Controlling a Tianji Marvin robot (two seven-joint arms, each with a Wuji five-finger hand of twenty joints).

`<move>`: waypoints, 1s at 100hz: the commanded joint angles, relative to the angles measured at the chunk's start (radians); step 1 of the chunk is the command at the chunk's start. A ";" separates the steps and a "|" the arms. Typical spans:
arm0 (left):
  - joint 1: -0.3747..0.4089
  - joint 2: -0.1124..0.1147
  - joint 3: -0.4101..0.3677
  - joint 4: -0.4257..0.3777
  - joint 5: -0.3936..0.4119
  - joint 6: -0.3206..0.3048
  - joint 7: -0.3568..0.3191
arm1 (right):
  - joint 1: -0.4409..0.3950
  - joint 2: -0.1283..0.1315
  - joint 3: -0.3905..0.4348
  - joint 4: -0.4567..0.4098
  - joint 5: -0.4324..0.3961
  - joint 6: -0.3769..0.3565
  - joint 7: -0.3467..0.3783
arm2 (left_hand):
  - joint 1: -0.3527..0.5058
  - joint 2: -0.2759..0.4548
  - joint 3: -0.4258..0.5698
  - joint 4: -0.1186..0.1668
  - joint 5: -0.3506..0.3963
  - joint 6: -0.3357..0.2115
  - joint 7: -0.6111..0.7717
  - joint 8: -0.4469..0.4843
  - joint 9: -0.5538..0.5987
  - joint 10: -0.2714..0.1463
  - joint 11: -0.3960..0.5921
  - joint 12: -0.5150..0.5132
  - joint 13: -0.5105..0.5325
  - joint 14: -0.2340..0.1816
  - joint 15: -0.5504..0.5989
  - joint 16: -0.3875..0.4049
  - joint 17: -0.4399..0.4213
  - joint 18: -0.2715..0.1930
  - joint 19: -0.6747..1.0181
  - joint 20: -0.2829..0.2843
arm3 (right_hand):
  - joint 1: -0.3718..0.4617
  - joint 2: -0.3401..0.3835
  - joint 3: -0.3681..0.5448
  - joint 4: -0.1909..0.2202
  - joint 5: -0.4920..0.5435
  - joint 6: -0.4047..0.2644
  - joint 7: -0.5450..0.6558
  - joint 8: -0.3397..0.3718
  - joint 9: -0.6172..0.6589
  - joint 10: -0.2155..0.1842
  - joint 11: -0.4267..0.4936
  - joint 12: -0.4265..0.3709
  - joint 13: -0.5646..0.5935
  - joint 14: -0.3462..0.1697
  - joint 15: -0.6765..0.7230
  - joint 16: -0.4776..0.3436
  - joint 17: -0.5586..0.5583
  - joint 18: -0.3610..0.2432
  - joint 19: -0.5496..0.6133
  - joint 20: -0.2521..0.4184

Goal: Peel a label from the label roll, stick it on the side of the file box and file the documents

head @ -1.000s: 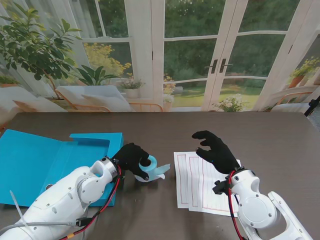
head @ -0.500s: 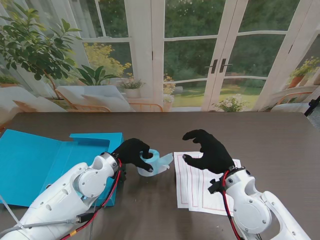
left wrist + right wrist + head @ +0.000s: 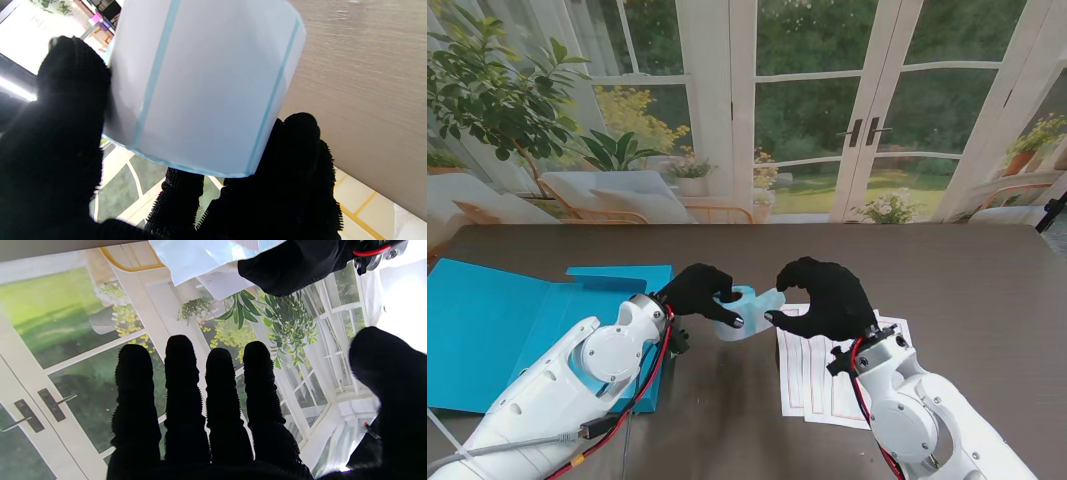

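Nearest you, the two white forearms rise from the bottom corners toward the middle of the dark worktop [image 3: 987,290]. Your documents [image 3: 812,375], ruled sheets in a loose stack, lie flat under the right forearm; judge them thin and floppy, best slid to an edge or pinched at a corner rather than clawed from above.

To the left, the blue file box [image 3: 497,320] lies opened out flat, well apart from the papers. Its board looks stiff enough to press a label against without buckling.

A little farther, your left hand [image 3: 702,293] is closed around the label roll [image 3: 742,312], held off the worktop between box and papers. The left wrist view shows thumb and fingers [image 3: 293,156] clamped on opposite sides of the pale roll [image 3: 203,83], blue stripes running across its face. It is light and its glossy backing will be slippery, so keep the squeeze on the firm core, not the loose outer wrap.

Your right hand [image 3: 822,297] is curled beside the roll, fingertips at the free tail of the strip. Its wrist view shows four fingers [image 3: 181,396] straight with the thumb well apart and nothing between them: open, not yet gripping. Whether a fingertip touches the tail you cannot tell. Take the label by its lifted corner; it will curl and cling.
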 commanded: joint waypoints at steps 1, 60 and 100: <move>-0.009 -0.013 -0.006 -0.023 -0.031 0.007 -0.022 | 0.007 -0.005 -0.013 0.012 -0.011 -0.015 0.006 | 0.218 0.105 0.408 0.126 0.002 0.061 0.068 0.022 0.198 -0.236 0.355 0.076 0.011 0.011 0.003 0.016 -0.006 -0.009 0.069 0.024 | 0.047 -0.015 -0.054 -0.076 0.046 -0.037 0.009 0.029 0.043 -0.032 -0.005 0.022 0.044 -0.017 0.012 0.017 -0.243 -0.003 0.055 -0.028; -0.006 -0.013 -0.016 -0.056 -0.098 0.007 -0.055 | 0.074 0.004 -0.082 0.108 -0.162 0.017 -0.116 | 0.223 0.110 0.395 0.124 0.003 0.066 0.063 0.022 0.197 -0.230 0.355 0.068 0.009 0.016 0.002 0.020 -0.014 -0.004 0.069 0.030 | 0.261 -0.020 -0.067 -0.245 0.061 -0.072 -0.066 -0.120 0.055 -0.037 -0.055 -0.016 0.078 -0.024 -0.004 0.016 -0.213 -0.005 0.104 -0.059; -0.013 -0.013 -0.015 -0.044 -0.110 -0.015 -0.057 | 0.092 0.003 -0.103 0.139 -0.180 0.039 -0.153 | 0.225 0.110 0.392 0.124 0.003 0.067 0.063 0.022 0.197 -0.229 0.355 0.067 0.007 0.018 0.002 0.022 -0.016 -0.003 0.068 0.031 | 0.266 -0.227 0.413 -0.408 0.066 -0.091 0.032 -0.240 0.075 -0.036 -0.056 -0.022 0.102 -0.024 0.003 0.017 -0.202 -0.006 0.119 -0.067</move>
